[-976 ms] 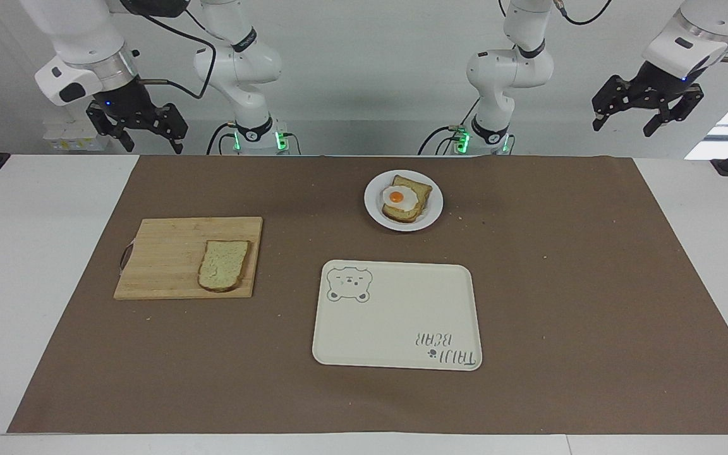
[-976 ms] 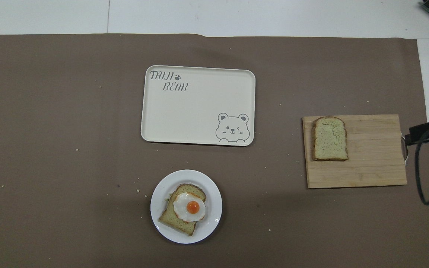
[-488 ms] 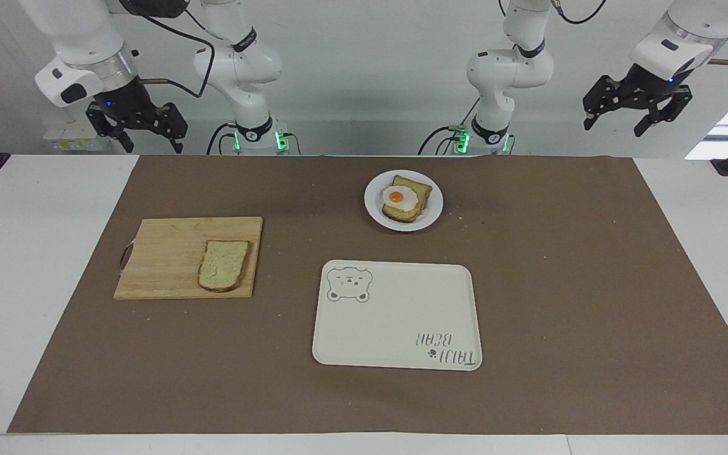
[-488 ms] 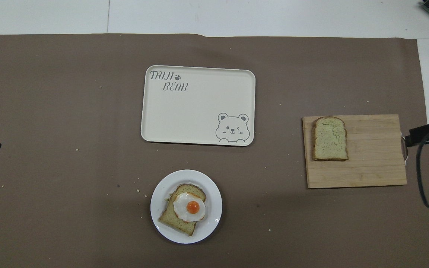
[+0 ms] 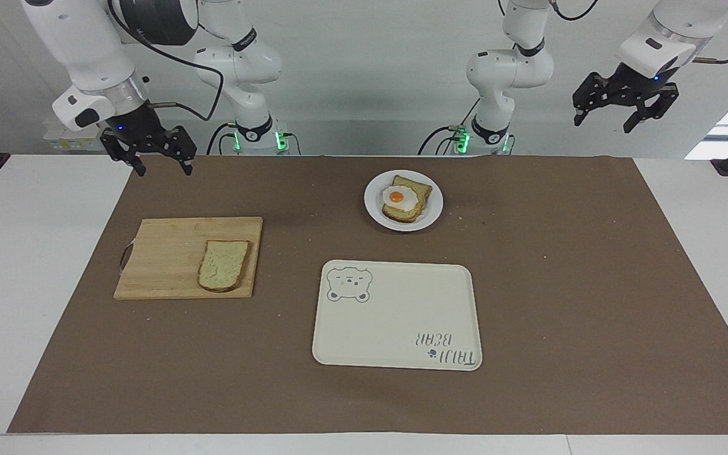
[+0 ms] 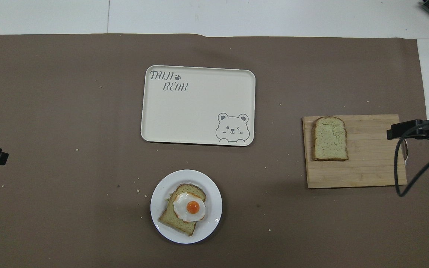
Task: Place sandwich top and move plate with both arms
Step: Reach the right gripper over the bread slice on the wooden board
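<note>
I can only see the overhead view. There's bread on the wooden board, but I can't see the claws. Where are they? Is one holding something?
Observer: The right claw hangs open and empty in the air over the brown mat's edge, at the right arm's end, touching nothing.
Child: And the other one?
Observer: The left claw is open and empty too, raised high at the left arm's end of the table.

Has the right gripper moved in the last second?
Yes. The right gripper has come down and inward, toward the cutting board carrying the sandwich top.
</note>
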